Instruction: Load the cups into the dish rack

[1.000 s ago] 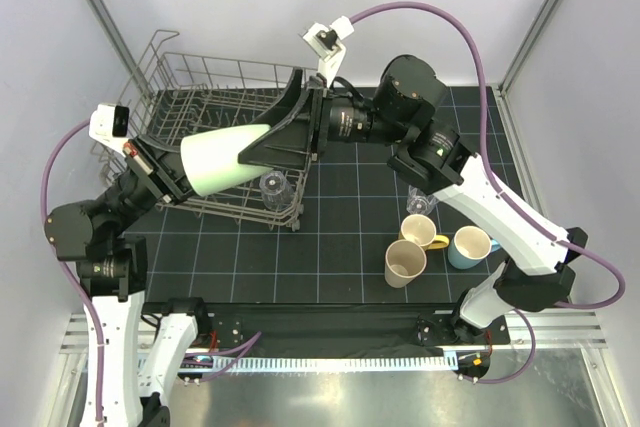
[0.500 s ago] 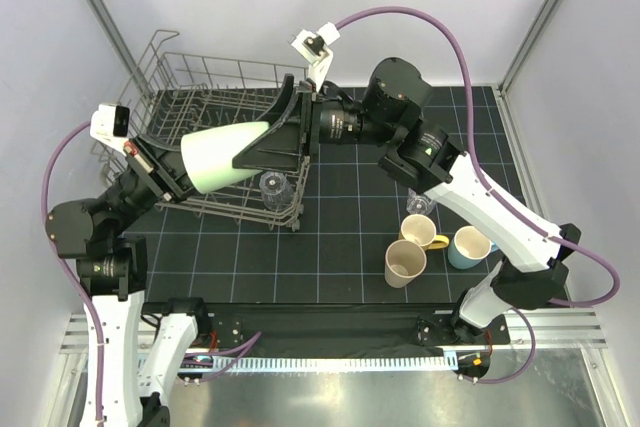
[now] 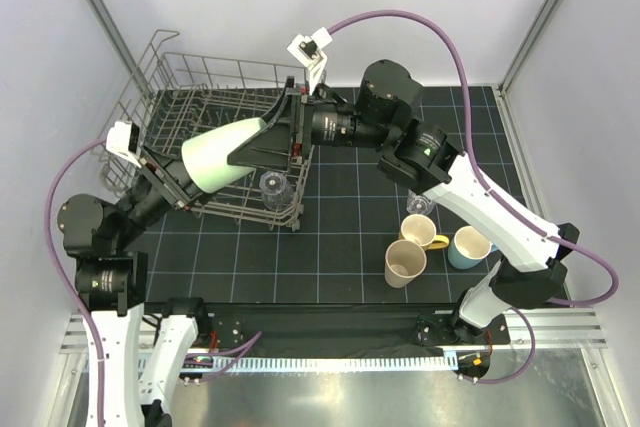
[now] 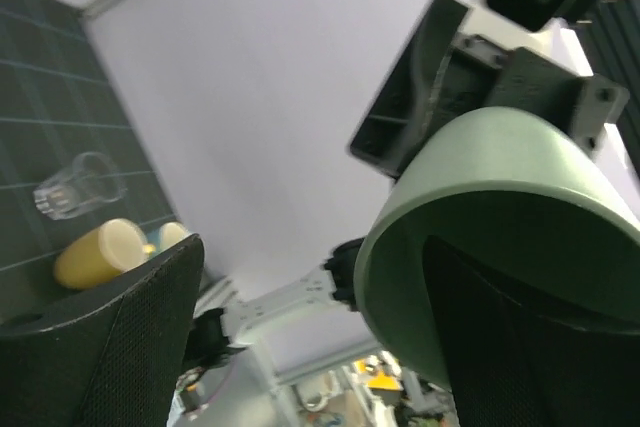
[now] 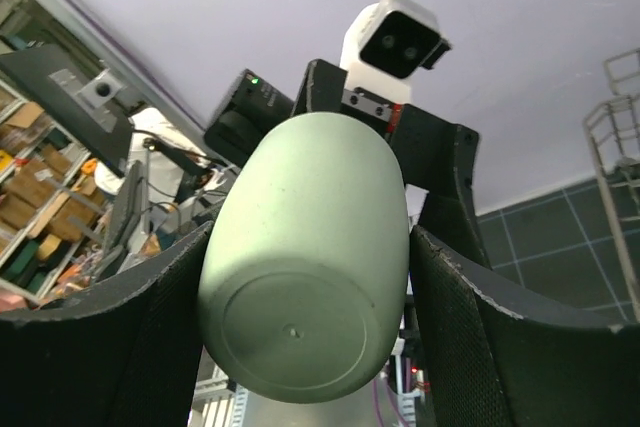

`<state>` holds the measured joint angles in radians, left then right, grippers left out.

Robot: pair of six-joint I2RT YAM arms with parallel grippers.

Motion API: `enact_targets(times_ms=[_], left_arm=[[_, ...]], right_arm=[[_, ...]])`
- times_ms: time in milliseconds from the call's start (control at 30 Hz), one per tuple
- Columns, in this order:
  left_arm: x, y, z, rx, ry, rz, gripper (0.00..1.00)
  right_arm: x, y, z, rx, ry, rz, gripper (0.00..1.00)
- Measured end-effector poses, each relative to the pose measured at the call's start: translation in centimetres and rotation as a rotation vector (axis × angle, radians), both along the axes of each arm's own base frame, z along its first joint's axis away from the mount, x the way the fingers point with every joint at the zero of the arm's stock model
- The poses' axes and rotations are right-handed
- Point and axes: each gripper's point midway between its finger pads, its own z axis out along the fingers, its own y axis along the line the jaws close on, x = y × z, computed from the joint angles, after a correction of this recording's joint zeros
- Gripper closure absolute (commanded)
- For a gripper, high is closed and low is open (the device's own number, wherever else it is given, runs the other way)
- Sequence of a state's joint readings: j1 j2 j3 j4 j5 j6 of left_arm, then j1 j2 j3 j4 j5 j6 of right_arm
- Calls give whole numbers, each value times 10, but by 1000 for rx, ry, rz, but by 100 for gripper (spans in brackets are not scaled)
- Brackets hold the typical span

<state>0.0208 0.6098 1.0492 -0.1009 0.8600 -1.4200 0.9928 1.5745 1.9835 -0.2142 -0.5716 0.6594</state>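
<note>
A mint-green cup hangs on its side above the grey wire dish rack, mouth toward the left arm. My right gripper is shut on its base end, and in the right wrist view both pads press the cup between the jaws of that gripper. My left gripper stands open at the cup's mouth. In the left wrist view one finger sits inside the cup's rim and the other is far to the left. A clear tumbler sits at the rack's near right corner.
On the black gridded mat to the right stand a second clear tumbler, a cream mug with a yellow handle, a tan cup and a light-blue mug. The rack's raised rim shows at the right edge of the right wrist view.
My left gripper has opened off the mint-green cup and moved a little down and right. The right gripper has shifted slightly left and still holds the cup.
</note>
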Motion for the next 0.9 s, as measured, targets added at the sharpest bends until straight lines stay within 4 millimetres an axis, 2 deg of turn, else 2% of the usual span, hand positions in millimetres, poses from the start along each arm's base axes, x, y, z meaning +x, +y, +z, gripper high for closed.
enact_targets(times_ms=[167,400,533,600,733,900], left_arm=[[6,13,-18,117,68,152,11],[-8,56,-29,351,130,455,13],[-12,70,-59,453,230,507,13],[-12,72,-72,485,281,505,13],[-14,75,-92,546,355,489,14],[-17,77,-109,611,417,458,14]], right_arm=[[26,-5,-14,-59,7,-112,96],[98,-31,-32,-191,-3,-407,96],[142,-30,-42,-276,-56,-556,96],[164,-25,-62,-346,-78,-616,96],[204,-15,-124,-524,-99,-693,96],[242,-3,-198,-708,-122,-735,96]])
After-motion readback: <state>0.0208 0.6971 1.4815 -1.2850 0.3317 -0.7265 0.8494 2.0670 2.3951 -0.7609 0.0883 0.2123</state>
